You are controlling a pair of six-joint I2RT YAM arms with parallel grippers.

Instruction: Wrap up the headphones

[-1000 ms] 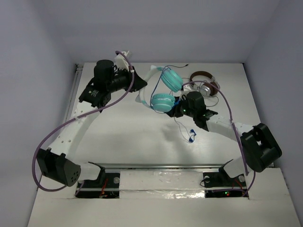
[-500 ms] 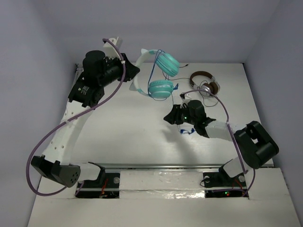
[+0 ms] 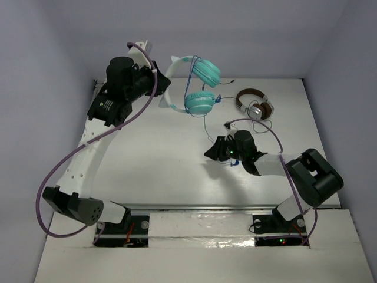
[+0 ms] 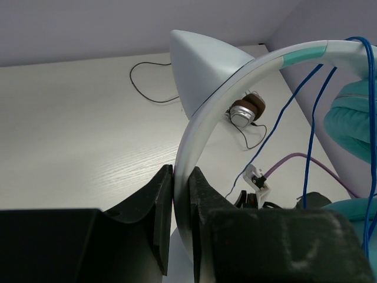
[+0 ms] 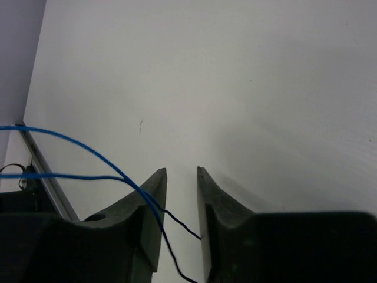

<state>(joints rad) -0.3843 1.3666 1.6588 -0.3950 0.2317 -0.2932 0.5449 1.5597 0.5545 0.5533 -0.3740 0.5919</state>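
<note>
1. Dangling left of the brown headphones (image 3: 254, 105), the headphones (image 3: 200, 101) are hanging above the table (image 3: 147, 165) from the left gripper (image 3: 160, 88). The right gripper (image 3: 213, 152) is hovering nearer, over open tabletop.
2. Left jaws are clamping the headband (image 4: 235, 71).
3. Right jaws are standing narrowly apart, with the blue cable (image 5: 88, 144) crossing between them.

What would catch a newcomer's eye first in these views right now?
The teal headphones are held up over the far side of the table, their pale headband clamped in the left pincer. Next comes the thin blue cable running down from them to the right pincer at mid-table, with brown-and-silver headphones lying beyond, far right.
</note>
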